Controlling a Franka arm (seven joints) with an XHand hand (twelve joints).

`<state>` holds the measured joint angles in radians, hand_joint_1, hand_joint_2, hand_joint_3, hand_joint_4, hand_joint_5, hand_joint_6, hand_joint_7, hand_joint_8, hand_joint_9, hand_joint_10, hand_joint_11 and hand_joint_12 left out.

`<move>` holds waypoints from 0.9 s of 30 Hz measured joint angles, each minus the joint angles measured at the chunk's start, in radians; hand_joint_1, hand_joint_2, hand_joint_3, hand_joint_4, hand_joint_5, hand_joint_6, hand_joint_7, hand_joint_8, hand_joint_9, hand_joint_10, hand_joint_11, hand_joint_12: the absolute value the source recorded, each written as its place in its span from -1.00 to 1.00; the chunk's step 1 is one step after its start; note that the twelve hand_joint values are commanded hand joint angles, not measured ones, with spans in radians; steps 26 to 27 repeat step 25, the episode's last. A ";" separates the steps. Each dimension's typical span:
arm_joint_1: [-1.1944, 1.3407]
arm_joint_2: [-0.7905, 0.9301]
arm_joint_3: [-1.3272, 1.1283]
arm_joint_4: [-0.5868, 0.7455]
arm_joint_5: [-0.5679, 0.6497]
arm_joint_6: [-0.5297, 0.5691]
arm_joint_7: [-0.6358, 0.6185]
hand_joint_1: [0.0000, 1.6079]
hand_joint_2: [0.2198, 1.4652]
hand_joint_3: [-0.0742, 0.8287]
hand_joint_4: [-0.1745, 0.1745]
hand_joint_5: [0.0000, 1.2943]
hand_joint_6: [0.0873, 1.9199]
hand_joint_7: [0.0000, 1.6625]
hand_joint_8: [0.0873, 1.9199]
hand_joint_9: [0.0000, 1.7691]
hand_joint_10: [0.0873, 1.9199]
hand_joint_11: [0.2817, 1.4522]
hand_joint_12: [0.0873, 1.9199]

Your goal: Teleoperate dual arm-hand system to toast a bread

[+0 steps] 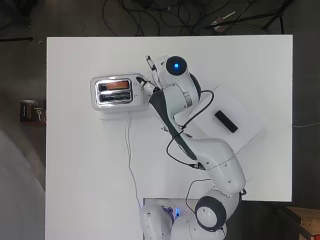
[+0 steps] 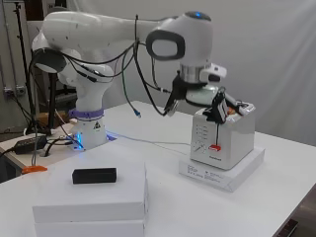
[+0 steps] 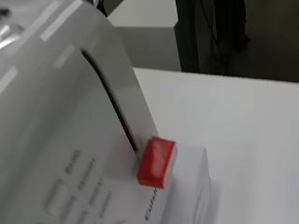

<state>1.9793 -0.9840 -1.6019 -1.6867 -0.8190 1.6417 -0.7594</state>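
One toaster (image 1: 114, 91), one red lever (image 3: 156, 161), three white boxes (image 2: 94, 197), one black block (image 2: 94, 175)

- Overhead view: bright, even light on the white table (image 1: 90, 165), which is nearly washed out; the floor around it is dark.
- The toaster (image 1: 114, 92) casts a soft shadow just below it, so the light probably comes from above.
- Its metal top shows glare.
- Side view: evenly lit and clear; a blue glow shows at the arm's base.
- Wrist view: soft and blurred; the red lever (image 3: 156, 162) has fuzzy edges, the print cannot be read, and the room behind is dim.
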 joint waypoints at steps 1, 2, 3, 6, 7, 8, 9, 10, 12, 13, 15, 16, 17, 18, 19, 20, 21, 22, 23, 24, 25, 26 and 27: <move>-0.054 -0.001 0.089 -0.033 -0.003 -0.007 0.008 -0.98 0.43 -0.82 -0.77 -0.34 -1.00 0.42 1.00 0.67 1.00 0.41 1.00; -0.105 -0.002 0.164 -0.067 -0.003 -0.010 0.020 -0.98 0.42 -0.82 -0.82 -0.40 -1.00 0.41 1.00 0.67 1.00 0.41 1.00; -0.163 -0.003 0.243 -0.111 -0.004 -0.014 0.035 -0.99 0.41 -0.83 -0.85 -0.42 -1.00 0.41 1.00 0.66 1.00 0.41 1.00; -0.312 0.005 0.420 -0.238 -0.035 -0.059 0.106 -1.00 0.42 -0.83 -0.88 -0.41 -1.00 0.44 1.00 0.67 1.00 0.42 1.00; -0.362 0.006 0.461 -0.282 -0.042 -0.076 0.145 -1.00 0.43 -0.83 -0.88 -0.41 -1.00 0.45 1.00 0.68 1.00 0.43 1.00; -0.407 0.005 0.494 -0.321 -0.040 -0.086 0.186 -1.00 0.43 -0.82 -0.89 -0.41 -1.00 0.45 1.00 0.68 1.00 0.43 1.00; -0.451 0.003 0.520 -0.356 -0.030 -0.087 0.231 -1.00 0.45 -0.82 -0.89 -0.41 -1.00 0.46 1.00 0.68 1.00 0.42 1.00; -0.487 0.000 0.541 -0.385 -0.017 -0.083 0.271 -1.00 0.46 -0.82 -0.87 -0.39 -1.00 0.46 1.00 0.68 1.00 0.40 1.00; -0.541 -0.009 0.571 -0.427 -0.007 -0.076 0.313 -1.00 0.49 -0.81 -0.84 -0.35 -1.00 0.46 1.00 0.68 1.00 0.39 1.00; -0.570 -0.013 0.584 -0.446 -0.007 -0.073 0.324 -1.00 0.49 -0.82 -0.81 -0.33 -1.00 0.46 1.00 0.67 1.00 0.39 1.00; -0.631 -0.022 0.600 -0.473 -0.008 -0.066 0.336 -1.00 0.50 -0.82 -0.79 -0.34 -1.00 0.38 1.00 0.59 1.00 0.31 1.00; -0.658 -0.026 0.604 -0.483 -0.008 -0.060 0.338 -1.00 0.50 -0.83 -0.79 -0.37 -1.00 0.30 1.00 0.53 1.00 0.23 0.99; -0.682 -0.031 0.606 -0.492 -0.007 -0.051 0.338 -1.00 0.50 -0.83 -0.79 -0.42 -1.00 0.21 1.00 0.45 1.00 0.11 0.97; -0.697 -0.034 0.606 -0.498 -0.004 -0.041 0.337 -1.00 0.49 -0.84 -0.79 -0.45 -1.00 0.12 1.00 0.37 1.00 0.00 0.95; -0.704 -0.036 0.605 -0.500 -0.001 -0.032 0.334 -1.00 0.47 -0.84 -0.77 -0.47 -1.00 0.03 1.00 0.28 1.00 -0.12 0.91; -0.704 -0.036 0.604 -0.501 0.001 -0.027 0.330 -1.00 0.46 -0.84 -0.76 -0.48 -1.00 -0.03 1.00 0.22 1.00 -0.23 0.87; -0.703 -0.036 0.603 -0.501 0.001 -0.026 0.325 -1.00 0.45 -0.84 -0.73 -0.49 -1.00 -0.08 1.00 0.16 1.00 -0.31 0.82; -0.703 -0.036 0.603 -0.501 0.001 -0.027 0.320 -1.00 0.44 -0.84 -0.67 -0.45 -1.00 -0.12 1.00 0.12 1.00 -0.38 0.77; -0.706 -0.037 0.604 -0.502 0.002 -0.028 0.315 -1.00 0.45 -0.84 -0.50 -0.27 -1.00 -0.13 1.00 0.10 1.00 -0.44 0.71; -0.715 -0.039 0.607 -0.505 0.005 -0.030 0.304 -0.99 0.45 -0.84 -0.31 -0.10 -1.00 -0.13 1.00 0.09 1.00 -0.47 0.66; -0.727 -0.041 0.612 -0.511 0.009 -0.032 0.289 -0.98 0.45 -0.84 -0.18 0.02 -1.00 -0.10 1.00 0.11 1.00 -0.48 0.63; -0.727 -0.041 0.612 -0.511 0.009 -0.032 0.289 -0.98 0.45 -0.84 -0.18 0.02 -1.00 -0.10 1.00 0.11 1.00 -0.48 0.63; -0.727 -0.041 0.612 -0.511 0.009 -0.032 0.289 -0.98 0.45 -0.84 -0.18 0.02 -1.00 -0.10 1.00 0.11 1.00 -0.48 0.63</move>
